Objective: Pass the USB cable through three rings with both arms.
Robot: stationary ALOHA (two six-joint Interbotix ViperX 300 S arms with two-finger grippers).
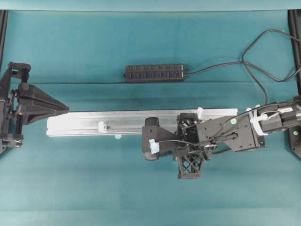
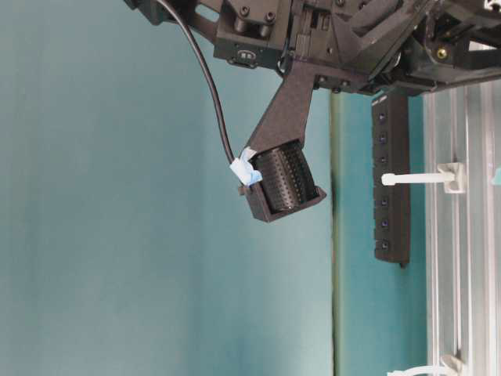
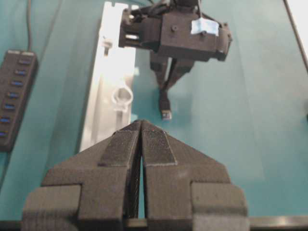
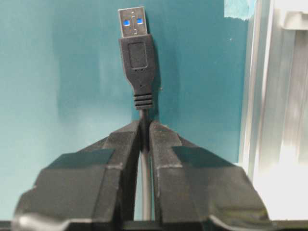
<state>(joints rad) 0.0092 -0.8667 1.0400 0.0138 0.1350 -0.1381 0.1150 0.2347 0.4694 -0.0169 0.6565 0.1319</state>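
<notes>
Spanning the centre of the overhead view on the teal tabletop (image 1: 94, 188), the silver rail (image 1: 127, 123) carries the three rings (image 1: 101, 126). The left gripper (image 1: 63, 109) sits pressed shut and empty at the frame's left. The right gripper (image 4: 144, 130), mid-frame just below the rail, is clamped on the USB cable (image 4: 138, 57) right behind its plug. The grasp looks done; threading comes next, calling for lining the plug up with a ring opening. The plug's long axis runs along the rail, metal tip pointing frame-left
</notes>
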